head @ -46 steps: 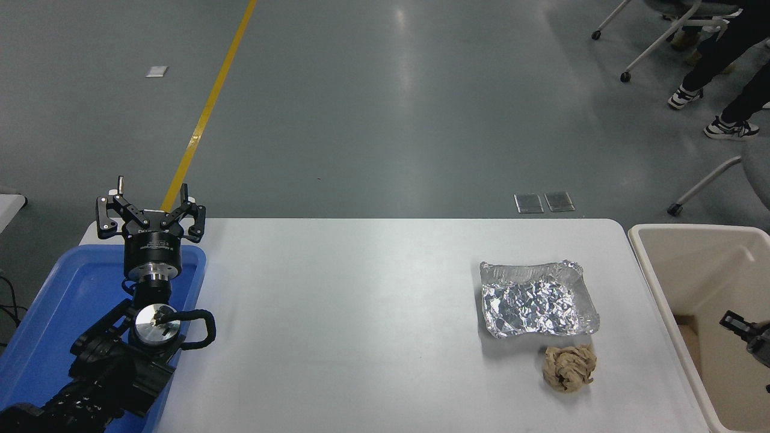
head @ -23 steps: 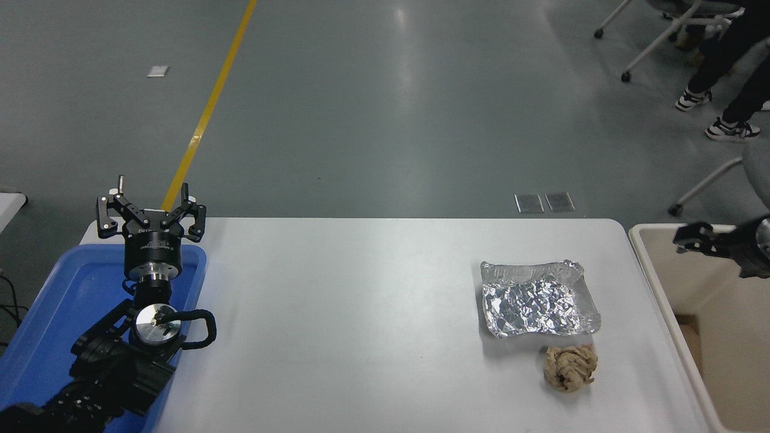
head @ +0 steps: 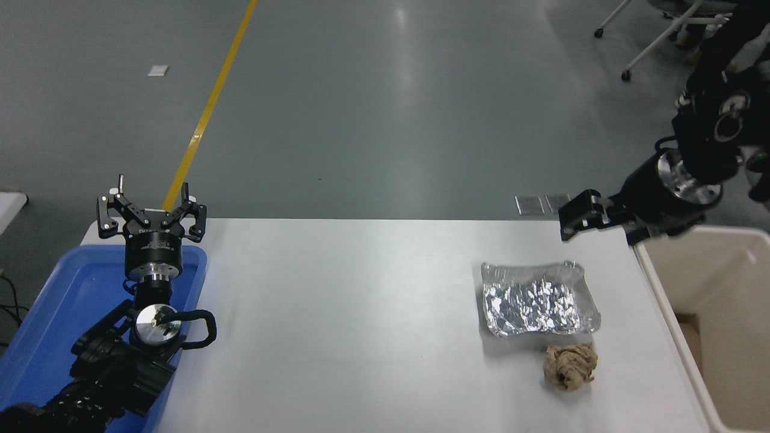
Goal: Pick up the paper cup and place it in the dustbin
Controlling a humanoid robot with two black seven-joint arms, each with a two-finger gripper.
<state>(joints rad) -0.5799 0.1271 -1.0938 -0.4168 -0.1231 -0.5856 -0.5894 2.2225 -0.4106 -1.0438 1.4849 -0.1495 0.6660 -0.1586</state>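
Note:
The paper cup is not in view anywhere on the table. The beige dustbin (head: pixel 722 276) stands at the table's right end, and most of its inside is cut off by the picture's edge. My right gripper (head: pixel 580 218) hangs above the table's far right corner, just left of the dustbin's rim. It is open and empty. My left gripper (head: pixel 150 207) is parked at the lower left, open, above the blue tray (head: pixel 54 300).
A crinkled silver foil tray (head: pixel 538 299) lies on the table's right part. A crumpled brown paper ball (head: pixel 569 367) lies just in front of it. A person's legs and office chairs are at the top right, behind my right arm.
My right gripper has risen out of the dustbin and moved left and away, to above the table's far right corner. The left arm has not moved.

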